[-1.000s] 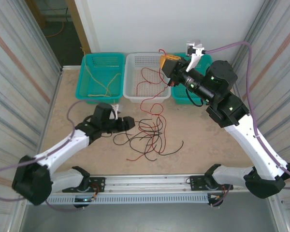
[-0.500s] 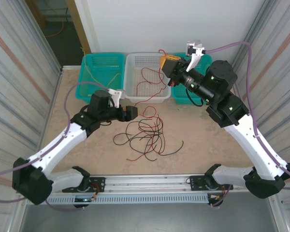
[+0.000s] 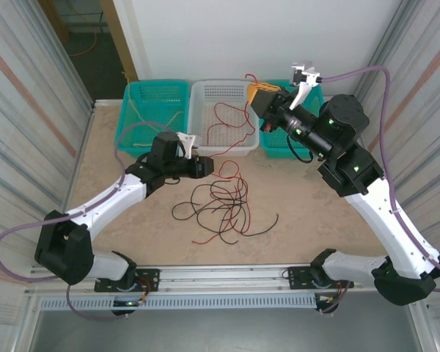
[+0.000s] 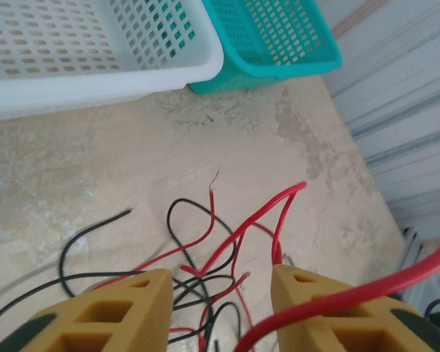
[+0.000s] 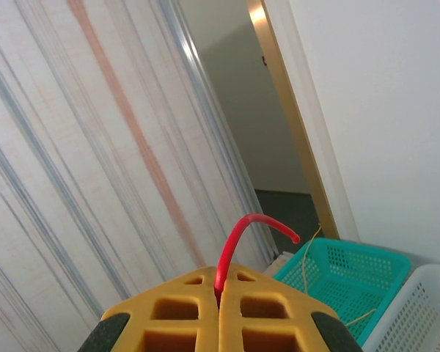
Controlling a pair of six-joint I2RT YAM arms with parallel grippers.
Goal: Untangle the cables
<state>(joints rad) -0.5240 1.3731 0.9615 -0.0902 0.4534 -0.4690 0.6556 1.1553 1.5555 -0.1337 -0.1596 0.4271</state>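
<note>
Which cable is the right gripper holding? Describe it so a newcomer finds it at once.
Start at the white basket in the middle of the back row. A red cable crosses it, running up to the right gripper, which is shut on it. Unlike the tangle on the table, it is lifted.

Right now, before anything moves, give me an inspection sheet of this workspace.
Surface: beige speckled tabletop.
Job's things: tangle of thin black and red cables mid-table; one thin red cable crosses the white plastic basket; thin yellow cable lies in the left teal basket.
Clutter: nothing seen.
Grippers: left gripper open near the tangle's far edge; right gripper shut on the red cable, raised.
Cables: purple-grey arm cable arcs behind the right arm.
Surroundings: striped fabric side curtains, white back wall.
</note>
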